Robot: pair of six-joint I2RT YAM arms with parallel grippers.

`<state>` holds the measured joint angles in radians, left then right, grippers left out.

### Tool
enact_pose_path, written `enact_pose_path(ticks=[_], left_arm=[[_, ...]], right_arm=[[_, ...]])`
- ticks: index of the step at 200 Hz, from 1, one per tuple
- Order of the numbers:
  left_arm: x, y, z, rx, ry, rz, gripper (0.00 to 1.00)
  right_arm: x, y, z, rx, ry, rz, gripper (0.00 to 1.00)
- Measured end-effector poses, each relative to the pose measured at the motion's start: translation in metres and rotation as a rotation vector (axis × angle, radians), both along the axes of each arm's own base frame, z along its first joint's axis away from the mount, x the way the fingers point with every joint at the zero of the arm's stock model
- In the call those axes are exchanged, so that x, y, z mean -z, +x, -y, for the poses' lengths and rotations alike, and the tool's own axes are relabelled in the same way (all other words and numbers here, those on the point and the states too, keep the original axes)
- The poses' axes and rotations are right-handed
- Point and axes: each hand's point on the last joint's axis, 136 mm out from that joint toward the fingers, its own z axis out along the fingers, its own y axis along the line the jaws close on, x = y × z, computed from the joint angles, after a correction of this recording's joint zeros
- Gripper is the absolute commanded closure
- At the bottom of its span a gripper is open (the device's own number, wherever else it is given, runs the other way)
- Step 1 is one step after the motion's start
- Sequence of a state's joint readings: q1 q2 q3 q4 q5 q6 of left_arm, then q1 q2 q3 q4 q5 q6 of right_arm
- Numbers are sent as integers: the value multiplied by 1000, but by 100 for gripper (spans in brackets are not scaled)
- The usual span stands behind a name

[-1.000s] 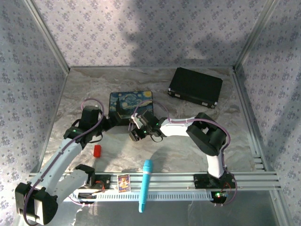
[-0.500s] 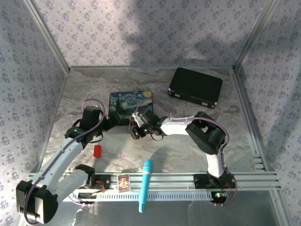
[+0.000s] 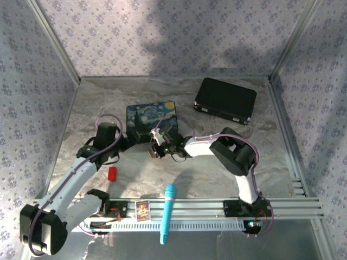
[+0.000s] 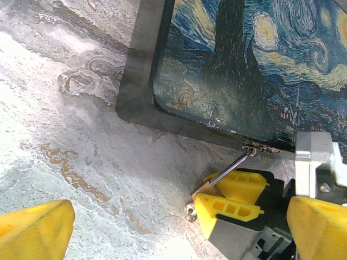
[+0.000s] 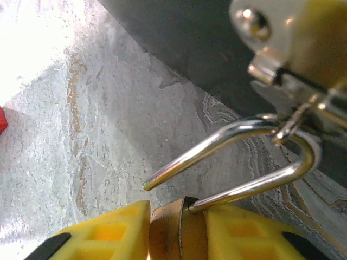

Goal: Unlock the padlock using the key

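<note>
Table (image 3: 108,103): marbled grey top with patterned walls on three sides.
Black case (image 3: 225,100): shut and lying flat at the far right, well apart from both arms.
Starry-night tin (image 3: 152,112): flat at mid-table, painted lid up, its near edge just beyond both grippers.
Left gripper (image 4: 179,216): claw spread wide with nothing between its yellow fingers, well above the table and facing the tin's near left corner.
Right gripper (image 3: 157,147): at the tin's near edge, claw closed on the padlock, one yellow finger pressed to each side of the body.
Blue marker (image 3: 167,211): lying across the near rail, between the arm bases.
Red block (image 3: 112,173): on the table beside the left arm.
Small card (image 3: 142,210): propped on the near rail, left of the marker.
Padlock (image 5: 171,235): brass body pinched in the right claw, just in front of the tin.
Shackle (image 5: 206,147): swung open, one end free, its bend hooked through the tin's latch loop (image 5: 287,130).
Key: cannot tell; a tiny silvery bit (image 4: 190,210) sticks out beside the padlock, too small to identify.
</note>
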<state>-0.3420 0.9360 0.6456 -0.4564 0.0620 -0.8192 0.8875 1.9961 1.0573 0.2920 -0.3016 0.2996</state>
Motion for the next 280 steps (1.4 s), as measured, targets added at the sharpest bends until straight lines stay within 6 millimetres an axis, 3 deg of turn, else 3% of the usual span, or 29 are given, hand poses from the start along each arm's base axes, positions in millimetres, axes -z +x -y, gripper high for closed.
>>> enact_pose_path(ticks=[34, 85, 123, 152, 187, 240, 280], left_arm=[[2, 2, 0, -2, 3, -2, 0], [6, 5, -1, 44, 104, -5, 0], [-28, 22, 34, 280, 405, 114, 19], [-43, 35, 68, 525, 642, 206, 23], [-19, 51, 87, 767, 819, 186, 24], [31, 48, 112, 1076, 903, 149, 24], [39, 47, 120, 1115, 1011, 161, 46]], right_arm=[[-5, 0, 10, 16, 93, -36, 91], [-7, 2, 26, 50, 135, -66, 94], [-10, 4, 37, 77, 206, -103, 96], [-12, 5, 42, 96, 247, -122, 97], [-3, 3, 55, 143, 262, -168, 98], [-4, 0, 64, 175, 295, -196, 99], [-5, 0, 65, 218, 331, -225, 100]])
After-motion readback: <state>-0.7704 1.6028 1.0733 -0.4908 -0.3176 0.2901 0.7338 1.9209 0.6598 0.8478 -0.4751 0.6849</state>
